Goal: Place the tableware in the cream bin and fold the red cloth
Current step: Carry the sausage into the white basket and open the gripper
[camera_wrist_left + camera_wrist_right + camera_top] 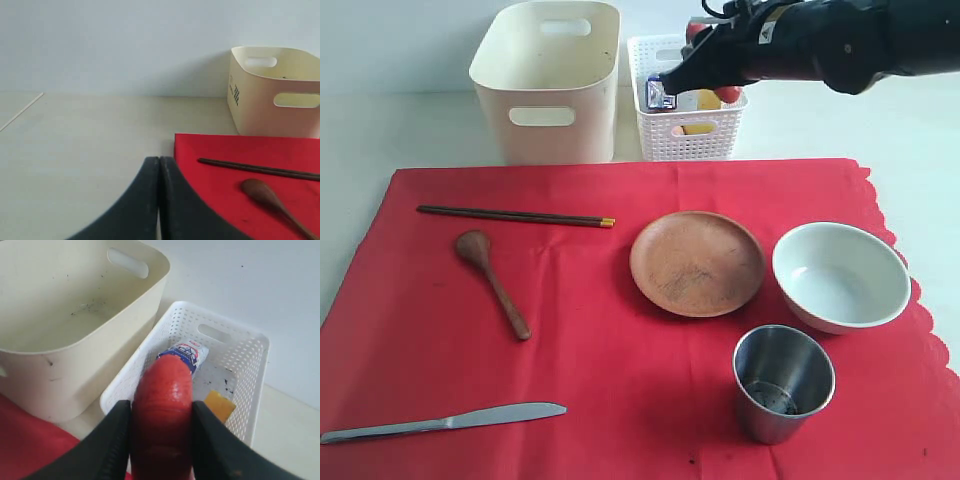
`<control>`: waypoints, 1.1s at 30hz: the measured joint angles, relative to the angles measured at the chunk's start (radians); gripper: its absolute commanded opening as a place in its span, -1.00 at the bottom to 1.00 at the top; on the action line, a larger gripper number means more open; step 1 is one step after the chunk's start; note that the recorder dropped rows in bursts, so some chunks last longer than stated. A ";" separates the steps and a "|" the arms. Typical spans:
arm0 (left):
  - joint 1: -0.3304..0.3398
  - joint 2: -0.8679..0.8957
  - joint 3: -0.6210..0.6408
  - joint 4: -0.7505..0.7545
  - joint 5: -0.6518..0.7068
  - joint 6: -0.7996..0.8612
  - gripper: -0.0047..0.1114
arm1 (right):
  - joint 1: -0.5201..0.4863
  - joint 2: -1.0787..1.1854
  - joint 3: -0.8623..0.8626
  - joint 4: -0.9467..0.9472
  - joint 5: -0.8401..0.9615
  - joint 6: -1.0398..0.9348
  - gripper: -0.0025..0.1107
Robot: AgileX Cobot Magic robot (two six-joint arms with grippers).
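Observation:
On the red cloth (pixel 600 370) lie dark chopsticks (pixel 515 216), a wooden spoon (pixel 492 280), a silver knife (pixel 445 422), a wooden plate (pixel 697 263), a white bowl (pixel 840 276) and a steel cup (pixel 783 383). Behind the cloth stands the cream bin (pixel 548 85), nothing showing inside it. My right gripper (pixel 161 407) is shut on a red sausage-like food item (pixel 162 385), held above the white lattice basket (pixel 250 385). The left gripper (pixel 159 160) is shut and holds nothing, over bare table beside the cloth's corner (pixel 225 150), near the chopsticks (pixel 260 169) and spoon (pixel 265 195).
The lattice basket (pixel 685 125) stands right of the cream bin (pixel 75 355) and holds a small blue-white carton (pixel 185 354) and a yellow piece (pixel 218 405). My right arm (pixel 820 45) reaches in from the back right. Pale tabletop surrounds the cloth.

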 measured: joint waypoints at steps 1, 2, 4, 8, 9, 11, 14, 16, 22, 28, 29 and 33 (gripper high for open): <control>0.000 0.000 0.000 0.000 0.000 0.000 -0.92 | 0.000 0.012 -0.015 0.002 0.000 0.000 -0.96; 0.000 0.000 0.000 0.000 0.000 0.000 -0.92 | 0.000 0.032 -0.038 0.002 0.000 0.000 -0.96; 0.000 0.000 0.000 0.000 0.000 0.000 -0.92 | 0.000 0.063 -0.072 0.002 0.000 0.000 -0.96; 0.000 0.000 0.000 0.000 0.000 0.000 -0.92 | 0.000 0.143 -0.147 0.006 0.000 0.000 -0.96; 0.000 0.000 0.000 0.000 0.000 0.000 -0.92 | 0.000 0.153 -0.153 0.006 0.000 0.000 -0.96; 0.000 0.000 0.000 0.000 0.000 0.000 -0.92 | -0.005 0.167 -0.167 0.006 0.003 0.000 -0.96; 0.000 0.000 0.000 0.000 0.000 0.000 -0.92 | -0.018 0.178 -0.188 0.006 0.003 0.000 -0.96; 0.000 0.000 0.000 0.000 0.000 0.000 -0.92 | -0.036 0.181 -0.196 0.006 0.003 0.000 -0.96; 0.000 0.000 0.000 0.000 0.000 0.000 -0.92 | -0.094 0.220 -0.213 0.006 -0.004 0.040 -0.96; 0.000 0.000 0.000 0.000 0.000 0.000 -0.92 | -0.142 0.250 -0.283 0.006 -0.006 0.046 -0.96; 0.000 0.000 0.000 0.000 0.000 0.000 -0.92 | -0.150 0.263 -0.318 0.006 0.016 0.047 -0.96; 0.000 0.000 0.000 0.000 0.000 0.000 -0.92 | -0.156 0.357 -0.524 0.000 0.163 0.037 -0.96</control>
